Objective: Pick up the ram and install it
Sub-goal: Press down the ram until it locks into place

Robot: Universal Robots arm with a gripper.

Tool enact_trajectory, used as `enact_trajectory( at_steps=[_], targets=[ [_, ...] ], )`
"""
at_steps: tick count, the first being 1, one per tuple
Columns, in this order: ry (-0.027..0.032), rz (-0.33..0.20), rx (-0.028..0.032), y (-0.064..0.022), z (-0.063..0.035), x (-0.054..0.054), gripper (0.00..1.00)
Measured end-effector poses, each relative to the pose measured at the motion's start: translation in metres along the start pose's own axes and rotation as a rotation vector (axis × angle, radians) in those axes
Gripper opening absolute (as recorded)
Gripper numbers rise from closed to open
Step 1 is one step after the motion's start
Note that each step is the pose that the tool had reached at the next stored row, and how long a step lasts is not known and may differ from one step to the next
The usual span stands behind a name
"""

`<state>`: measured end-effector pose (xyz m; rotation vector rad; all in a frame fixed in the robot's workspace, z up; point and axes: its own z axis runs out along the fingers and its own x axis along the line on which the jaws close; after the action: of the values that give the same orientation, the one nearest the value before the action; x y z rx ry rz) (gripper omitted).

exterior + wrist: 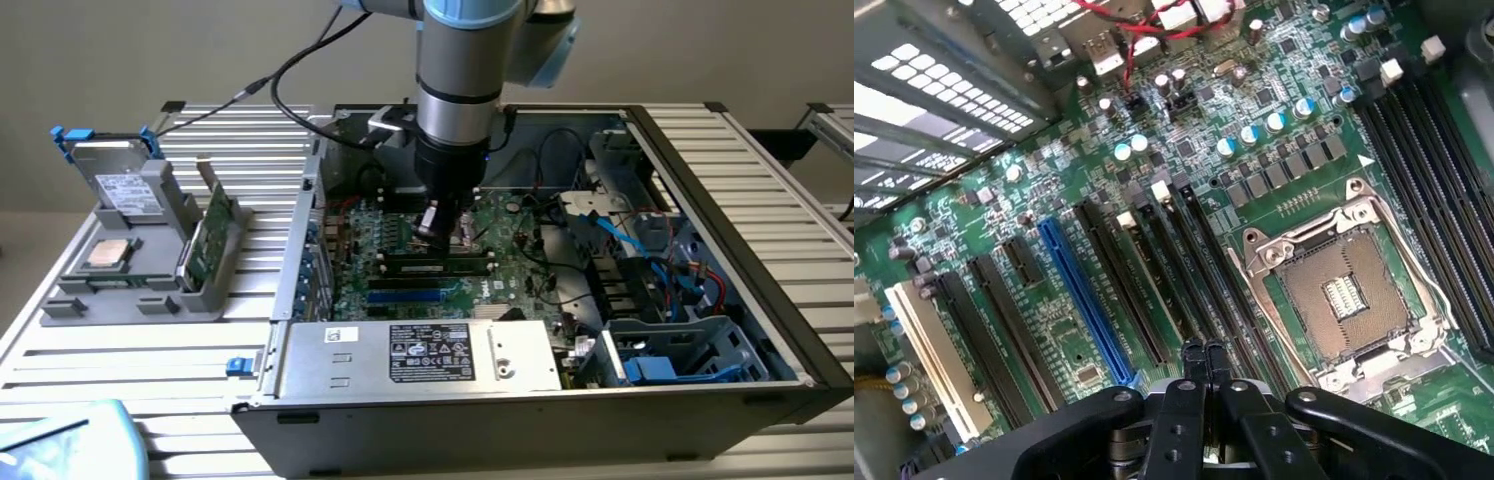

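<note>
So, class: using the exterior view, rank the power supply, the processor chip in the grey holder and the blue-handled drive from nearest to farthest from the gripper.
1. Power supply, just in front of the gripper.
2. Processor chip, on the exterior view's left.
3. Blue-handled drive, upright at the far left.

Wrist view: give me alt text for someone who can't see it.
The shut gripper hangs close above a green motherboard, over its long black slots. Beside them sit an open metal-framed processor socket and one blue slot.

Ram (430,266) — green stick, seated flat in motherboard slot.
</note>
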<state>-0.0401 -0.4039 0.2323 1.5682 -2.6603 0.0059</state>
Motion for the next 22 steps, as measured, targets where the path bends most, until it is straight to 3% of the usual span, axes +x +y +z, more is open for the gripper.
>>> enact_trajectory(
  at_steps=[14, 22],
  targets=[
    [-0.0044, 0.202, -0.0093, 0.0, 0.0, 0.0, 0.11],
    [-0.0007, 0.285, -0.0094, 0.0001, -0.0042, 0.0002, 0.11]
  ],
)
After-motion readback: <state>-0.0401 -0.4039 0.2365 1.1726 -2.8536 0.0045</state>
